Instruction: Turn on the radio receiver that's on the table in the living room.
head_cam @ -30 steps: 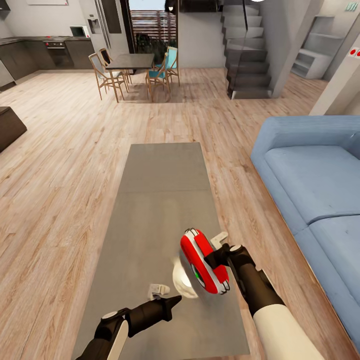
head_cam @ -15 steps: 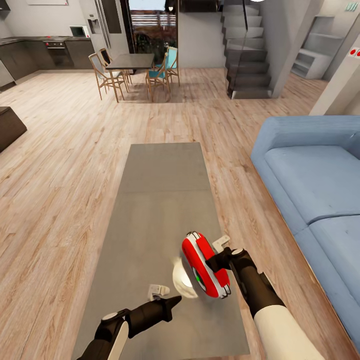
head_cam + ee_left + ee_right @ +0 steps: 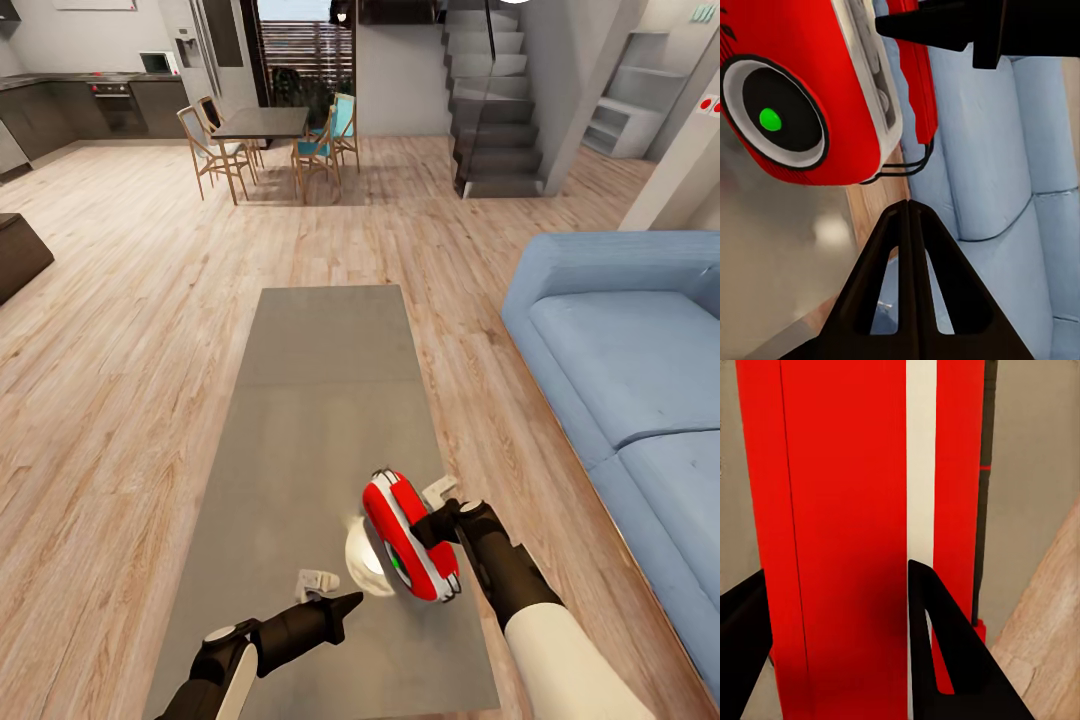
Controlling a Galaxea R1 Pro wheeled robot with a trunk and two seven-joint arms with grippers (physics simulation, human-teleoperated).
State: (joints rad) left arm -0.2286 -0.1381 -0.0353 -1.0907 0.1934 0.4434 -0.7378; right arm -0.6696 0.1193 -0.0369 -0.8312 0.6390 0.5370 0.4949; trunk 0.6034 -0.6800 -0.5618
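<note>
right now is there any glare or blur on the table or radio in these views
Head view: a pale glare patch sits on the table beside the radio receiver. Left wrist view: the tabletop reflection is soft and blurred, the radio's green dot sharp. Right wrist view: the red casing is shadowed near the gripper fingers.

**Both our arms reach forward, right one gripping**

Our right arm comes in from the lower right, white forearm leading to a black wrist angled up and inward. Our right gripper point(image 3: 428, 527) is clamped on the radio point(image 3: 408, 535), which it holds tilted above the worktop point(image 3: 320, 400); in the right wrist view its dark fingers point(image 3: 945, 660) sit on either side of the red body. Our left arm enters from the lower left, its black wrist pointing toward the radio. Our left gripper point(image 3: 345, 602) has its fingers pressed together into a point, just short of the radio.
</note>
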